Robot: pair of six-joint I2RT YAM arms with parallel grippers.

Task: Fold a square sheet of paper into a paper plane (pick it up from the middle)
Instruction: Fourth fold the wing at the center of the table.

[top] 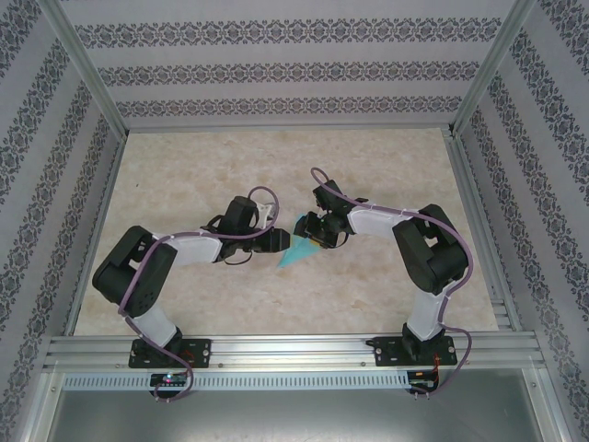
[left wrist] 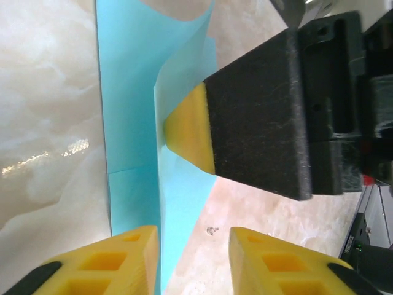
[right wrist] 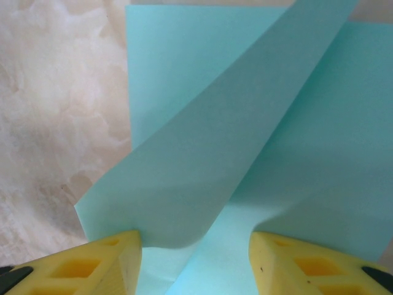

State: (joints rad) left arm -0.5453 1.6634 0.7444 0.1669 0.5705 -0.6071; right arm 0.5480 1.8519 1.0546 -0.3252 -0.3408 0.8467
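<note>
Looks like an early fold: creasing the thin teal-blue square sheet of paper, lying mid-way on the pale marbled table with one flap raised. Sits between left gripper, jaws apart at its edge, holding nothing, and right gripper, also parted, one yellow fingertip pressing it. Next, probably: flatten flap, sharpen crease gently.

We see the square sheet of paper, plain teal-blue, partly folded, lying on the worktop between the left hand and the right hand, one flap curling up just ahead of the right hand, that hand's yellow tip touching the crease
</note>
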